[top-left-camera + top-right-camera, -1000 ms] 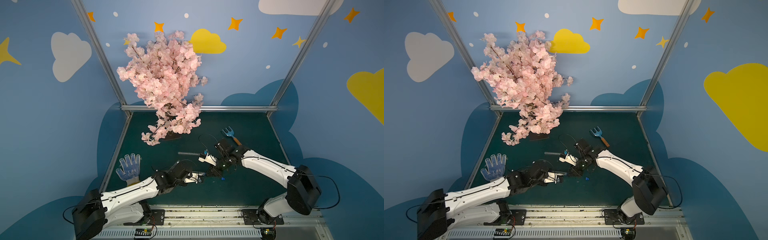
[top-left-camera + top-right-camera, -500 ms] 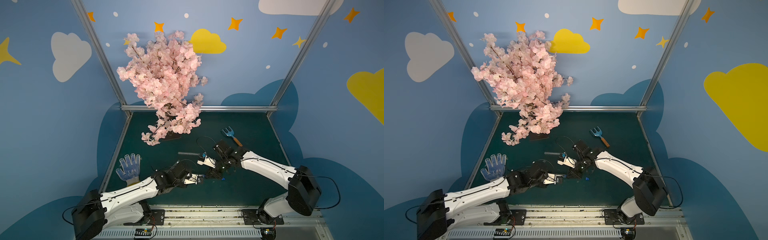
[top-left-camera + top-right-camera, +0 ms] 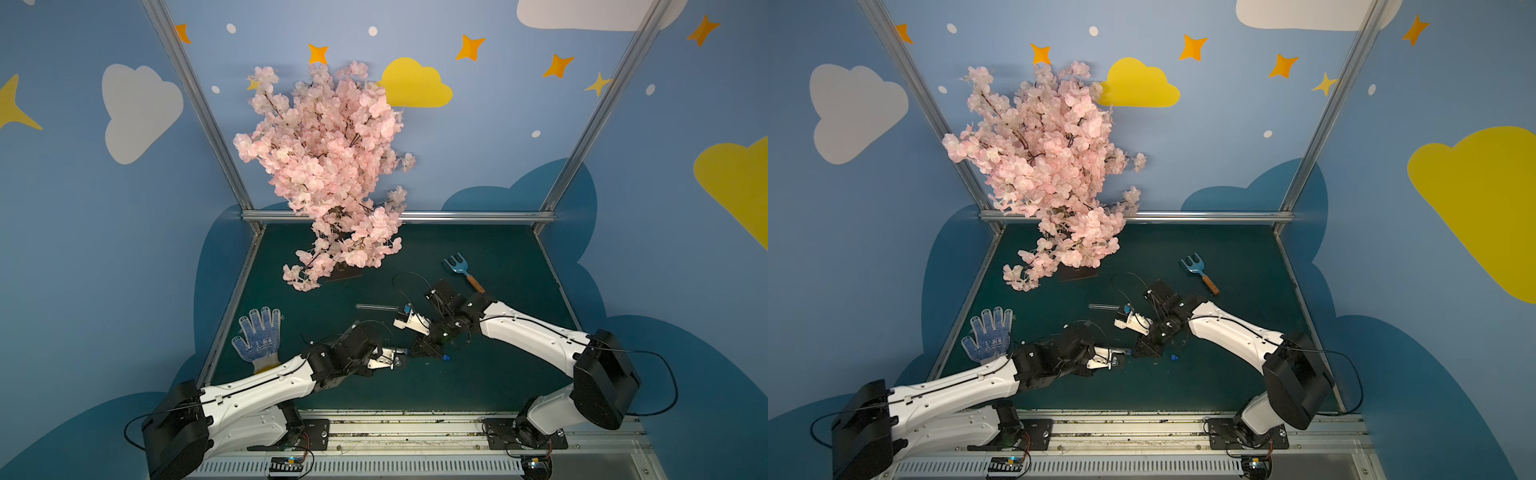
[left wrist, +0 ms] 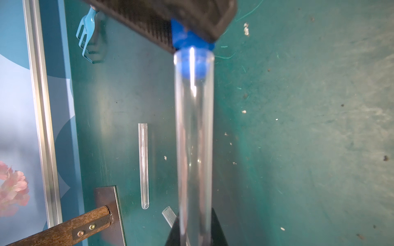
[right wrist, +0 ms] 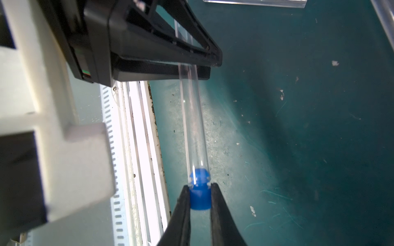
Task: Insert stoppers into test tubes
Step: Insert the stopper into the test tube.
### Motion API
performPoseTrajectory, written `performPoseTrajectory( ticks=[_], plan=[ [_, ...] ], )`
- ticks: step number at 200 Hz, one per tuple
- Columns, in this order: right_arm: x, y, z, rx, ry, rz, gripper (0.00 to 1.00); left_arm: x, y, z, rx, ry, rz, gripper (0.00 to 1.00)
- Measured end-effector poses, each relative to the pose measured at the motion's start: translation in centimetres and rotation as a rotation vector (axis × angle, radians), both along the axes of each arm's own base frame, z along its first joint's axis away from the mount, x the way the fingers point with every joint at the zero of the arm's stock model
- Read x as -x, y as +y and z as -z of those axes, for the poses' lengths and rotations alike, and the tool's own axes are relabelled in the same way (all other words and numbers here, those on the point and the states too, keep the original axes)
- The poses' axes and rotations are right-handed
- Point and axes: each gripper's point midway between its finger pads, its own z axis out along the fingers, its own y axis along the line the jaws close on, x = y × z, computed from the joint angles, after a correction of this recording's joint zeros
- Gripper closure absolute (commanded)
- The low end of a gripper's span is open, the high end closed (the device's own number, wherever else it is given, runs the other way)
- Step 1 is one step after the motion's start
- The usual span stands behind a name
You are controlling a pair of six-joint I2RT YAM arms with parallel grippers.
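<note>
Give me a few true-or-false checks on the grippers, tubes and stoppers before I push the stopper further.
1. The right gripper is shut on a blue stopper. True.
2. That stopper's tip sits inside the mouth of the held test tube. True.
3. The left gripper is open and empty. False: it is shut on the held test tube.
4. Every stopper is off the mat. False: a loose stopper lies on it near the right gripper.
5. The toy rake lies on the glove. False: they lie apart, at opposite sides of the mat.
6. A spare test tube lies flat on the mat. True.
</note>
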Motion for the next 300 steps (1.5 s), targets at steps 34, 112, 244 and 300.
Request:
performPoseTrajectory(
  ticks=[34, 112, 244, 300],
  plan=[
    [0.1, 0.2, -0.2, -0.01, 0.009, 0.003, 1.0, 0.1, 0.0, 0.0, 0.02, -0.002, -0.006, 0.98],
    [0.2, 0.6, -0.4, -0.032, 0.039, 0.012, 1.0, 0.1, -0.1, 0.0, 0.052, -0.036, 0.008, 0.98],
    [0.0, 1.4, -0.4, -0.051, 0.074, 0.037, 1.0, 0.0, -0.1, -0.3, 0.063, -0.067, 0.028, 0.98],
    [-0.2, 1.6, -0.4, -0.069, 0.063, 0.037, 0.86, 0.1, -0.1, -0.3, 0.077, -0.05, 0.005, 0.98]
  ],
)
